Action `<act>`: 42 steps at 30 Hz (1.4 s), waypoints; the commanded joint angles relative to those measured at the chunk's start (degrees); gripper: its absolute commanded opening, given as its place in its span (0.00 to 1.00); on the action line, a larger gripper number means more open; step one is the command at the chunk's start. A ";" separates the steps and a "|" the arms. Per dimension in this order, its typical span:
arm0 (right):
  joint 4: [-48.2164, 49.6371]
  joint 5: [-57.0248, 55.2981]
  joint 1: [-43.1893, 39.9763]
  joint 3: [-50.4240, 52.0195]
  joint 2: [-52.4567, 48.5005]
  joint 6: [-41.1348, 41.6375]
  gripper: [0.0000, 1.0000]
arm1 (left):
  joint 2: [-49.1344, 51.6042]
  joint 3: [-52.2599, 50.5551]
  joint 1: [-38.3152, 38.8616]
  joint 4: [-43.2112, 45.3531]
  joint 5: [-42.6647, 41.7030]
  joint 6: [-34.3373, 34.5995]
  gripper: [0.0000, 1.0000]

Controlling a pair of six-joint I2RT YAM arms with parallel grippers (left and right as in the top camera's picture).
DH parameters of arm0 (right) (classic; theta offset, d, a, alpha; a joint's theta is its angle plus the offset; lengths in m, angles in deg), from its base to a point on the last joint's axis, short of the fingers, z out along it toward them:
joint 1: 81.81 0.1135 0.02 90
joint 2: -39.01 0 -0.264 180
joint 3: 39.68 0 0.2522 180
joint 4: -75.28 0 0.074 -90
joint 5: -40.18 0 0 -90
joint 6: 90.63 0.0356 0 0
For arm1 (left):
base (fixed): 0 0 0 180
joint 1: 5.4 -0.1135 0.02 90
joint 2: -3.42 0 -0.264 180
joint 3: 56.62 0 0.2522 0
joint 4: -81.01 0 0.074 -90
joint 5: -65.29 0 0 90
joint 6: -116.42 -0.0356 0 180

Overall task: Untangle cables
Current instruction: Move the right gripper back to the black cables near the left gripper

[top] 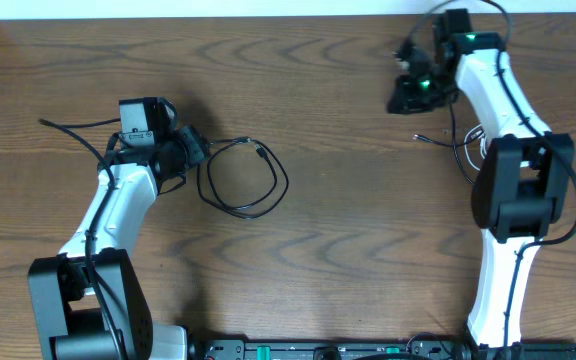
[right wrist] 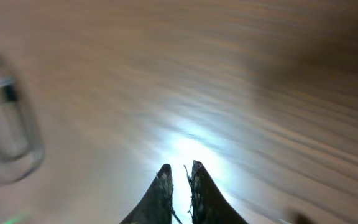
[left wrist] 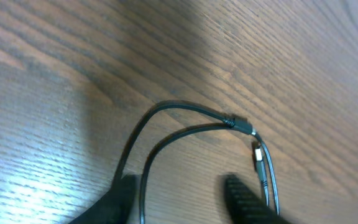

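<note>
The black cable (top: pixel 243 185) lies in a loose loop on the wooden table, right of my left gripper (top: pixel 196 146). In the left wrist view its strands (left wrist: pixel 166 134) curve toward small plugs (left wrist: pixel 244 126). My left gripper (left wrist: pixel 182 199) is open, with one black strand running between its fingers. A thin pale cord with a small plug (top: pixel 434 138) lies by the right arm. My right gripper (top: pixel 408 92) is at the far right of the table. In the blurred right wrist view its fingers (right wrist: pixel 179 177) are nearly together, and nothing clear shows between them.
The left arm's own black cable loops out to its left. The table's far edge (top: pixel 268 10) is close behind the right gripper. A blurred loop of the black cable shows at the left of the right wrist view.
</note>
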 commanded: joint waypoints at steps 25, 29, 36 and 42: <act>0.48 20.41 27.58 -0.74 1.75 -25.31 0.61 | 0.20 -0.33 -0.24 -1.07 9.46 2.38 0.08; 2.03 20.44 29.49 -0.39 1.70 -25.29 0.69 | 0.20 -0.33 -0.24 -1.22 9.86 2.38 0.08; 2.71 20.46 31.45 -0.31 -0.09 -25.24 0.70 | 0.20 -0.33 -0.24 -2.71 15.45 6.10 0.17; 2.84 24.06 32.37 -0.24 -3.45 -25.27 0.68 | 0.20 -0.33 -0.24 -3.04 15.80 7.13 0.17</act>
